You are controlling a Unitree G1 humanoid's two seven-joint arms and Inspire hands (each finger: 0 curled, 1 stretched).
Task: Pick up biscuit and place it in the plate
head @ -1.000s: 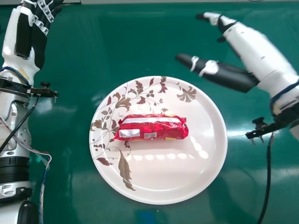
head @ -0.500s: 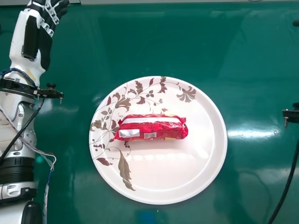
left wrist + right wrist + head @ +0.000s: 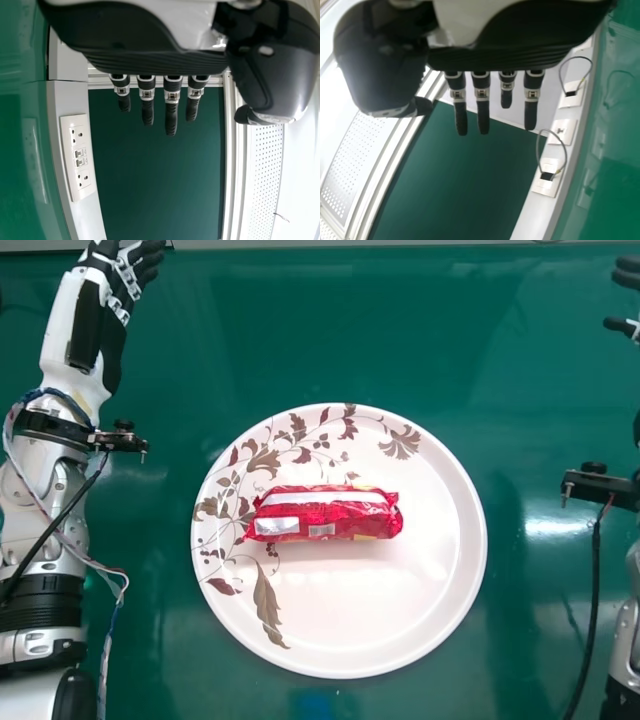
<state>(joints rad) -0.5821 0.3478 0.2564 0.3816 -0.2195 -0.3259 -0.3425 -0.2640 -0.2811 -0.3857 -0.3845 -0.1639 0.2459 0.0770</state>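
- The left hand (image 3: pixel 88 330) is hanging at the far left of the head view, its fingers (image 3: pixel 171 112) pointing out straight, the thumb standing wide of them; it is sitting wide open and is gripping nothing.
- The right hand (image 3: pixel 626 272) is hovering at the far right edge of the head view, well apart from the left one. Its fingers (image 3: pixel 482 115) are extending straight, with the thumb held off to one side, so it too is opening wide and carrying nothing.
- Just behind each hand, on the robot's side, a black bracket (image 3: pixel 122 440) is sitting at the wrist, and a black cable (image 3: pixel 590 620) is trailing from the right one toward the robot.
- The biscuit packet (image 3: pixel 325 512), in red wrapping, is lying between the two hands but nearer the robot than either, well apart from both.
- It is resting on its long side inside the plate (image 3: pixel 400 635), a little beyond the middle, touching the plate's flat part.
- The plate is standing on the green table (image 3: pixel 540 380), between the arms, with brown leaves (image 3: pixel 265 600) curling round the left and far parts.
- Beyond the left hand's fingers, a dark green panel (image 3: pixel 157 175) is showing beside wall sockets (image 3: pixel 77 155).
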